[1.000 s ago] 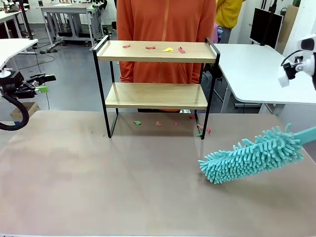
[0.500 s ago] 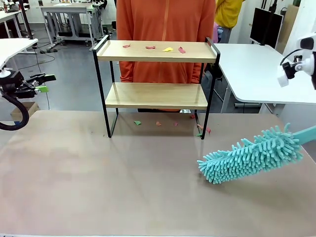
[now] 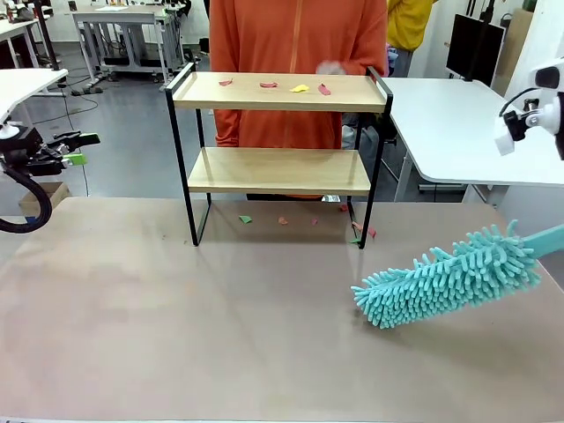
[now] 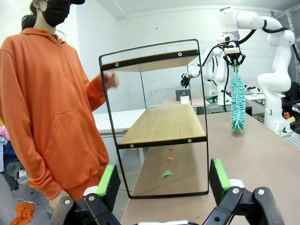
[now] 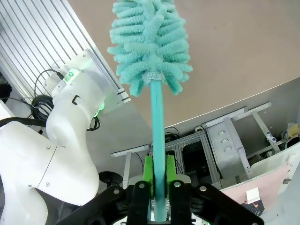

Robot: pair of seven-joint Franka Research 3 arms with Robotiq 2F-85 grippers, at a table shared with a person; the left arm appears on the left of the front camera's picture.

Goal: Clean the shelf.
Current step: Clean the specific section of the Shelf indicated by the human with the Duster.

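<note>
The brown table (image 3: 176,335) takes up the lower half of the front view. Behind it, at top centre, stands a person in an orange hoodie (image 3: 295,35), with one hand (image 3: 330,69) blurred just above the far edge of the top board. The shelf (image 3: 278,170) stands upright on the far part of the table, centre of the frame, both wooden boards level in the black frame.

At lower right the teal duster (image 3: 449,278) lies aslant, well apart from the shelf. Its fluffy head is low over the table — whether it touches I cannot tell — and its handle runs off the right edge.

The right gripper (image 5: 159,171), at the bottom of its wrist view, is clamped on the duster's handle between its green pads. The left gripper (image 4: 163,178) hangs at the left edge of the front view, beyond the table, jaws spread wide with nothing between them, facing the shelf's end.

Small paper scraps (image 3: 300,88) — red and yellow — lie on the top board. Other loose bits (image 3: 245,218), green and red, lie on the table under the shelf.
</note>
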